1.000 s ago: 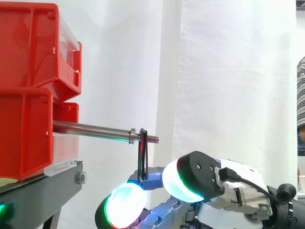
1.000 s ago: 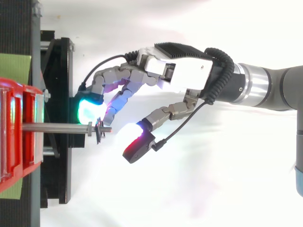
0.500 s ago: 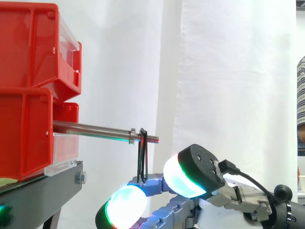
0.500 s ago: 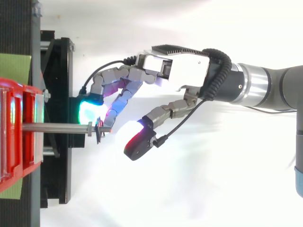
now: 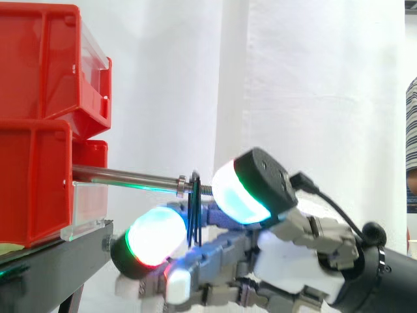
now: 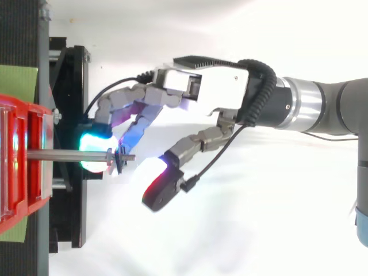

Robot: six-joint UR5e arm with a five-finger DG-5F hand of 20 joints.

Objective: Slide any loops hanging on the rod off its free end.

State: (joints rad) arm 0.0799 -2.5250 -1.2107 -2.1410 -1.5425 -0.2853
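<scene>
looking at the rod (image 5: 124, 176), you see the black loop (image 5: 195, 195) hangs close to its free end. your hand (image 6: 213, 95) is spread wide, holding nothing. one glowing pad (image 6: 95, 152) sits on the bin side of the loop, i think to push it off.

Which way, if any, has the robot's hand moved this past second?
Yes. In the side view the hand has risen and shifted left toward the red bins, its right glowing pad now level with the rod's end.

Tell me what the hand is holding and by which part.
Cannot be told: the black loop hangs on the rod, its lower part right by the hand, but no grip on it shows.
</scene>
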